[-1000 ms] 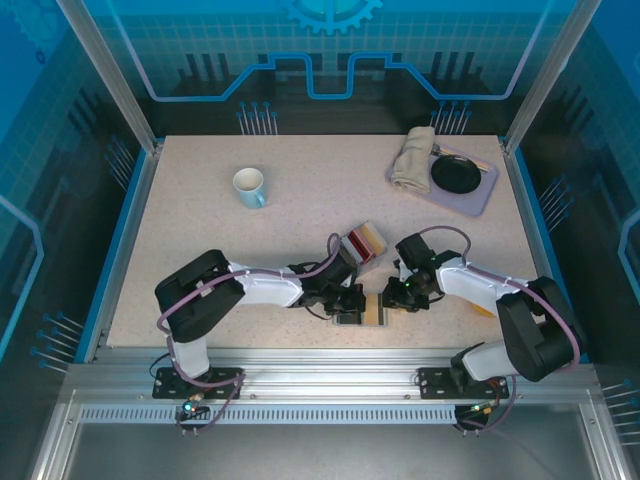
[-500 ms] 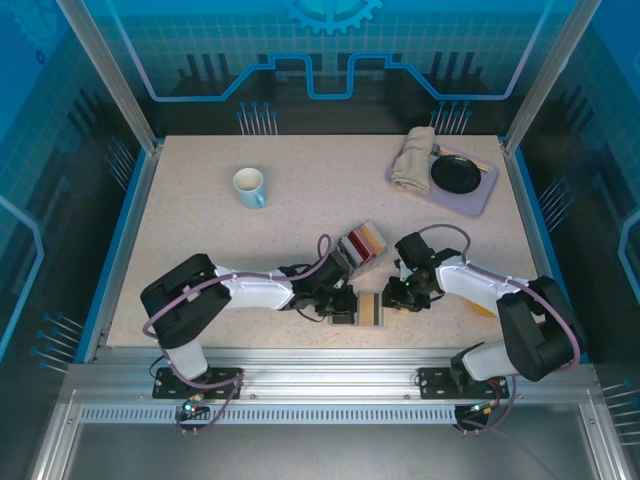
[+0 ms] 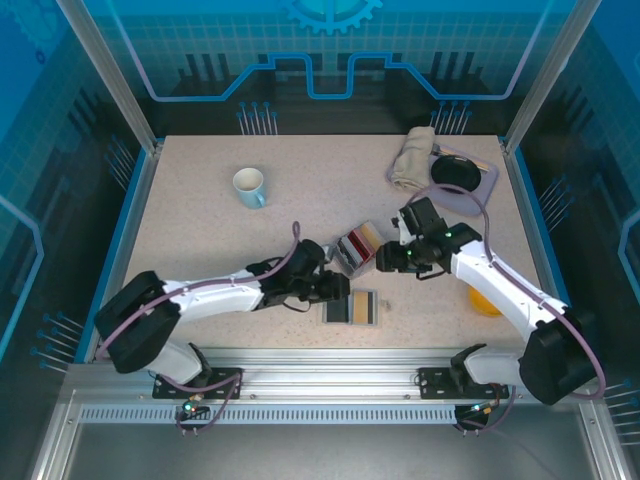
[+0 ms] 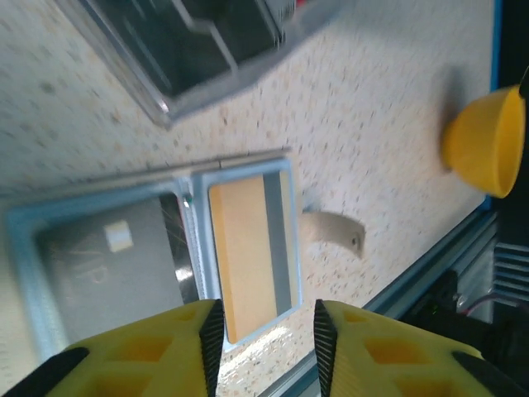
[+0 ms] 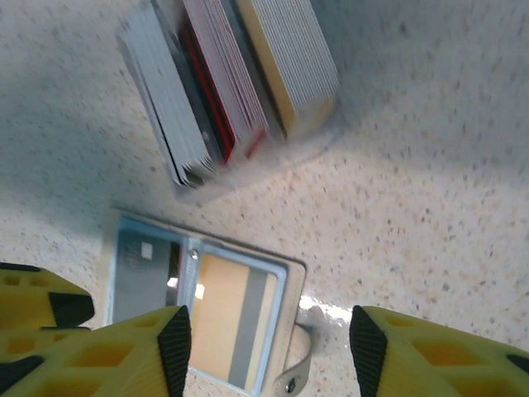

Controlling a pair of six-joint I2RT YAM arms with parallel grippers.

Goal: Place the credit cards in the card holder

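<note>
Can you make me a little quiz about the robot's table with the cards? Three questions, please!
1. True or false: the card holder lies open on the table.
2. The spare cards stand in: A a clear stand, B a drawer, C a basket.
3. Fill the gap: the left gripper and the right gripper are both ____.
Key: 1 true; 2 A; 3 open.

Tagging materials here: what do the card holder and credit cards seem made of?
Card holder: silvery inner frame with bright glints, probably metal; its beige strap looks like leather or imitation. Credit cards: thin, stiff, even edges in red, white, tan; likely plastic.
</note>
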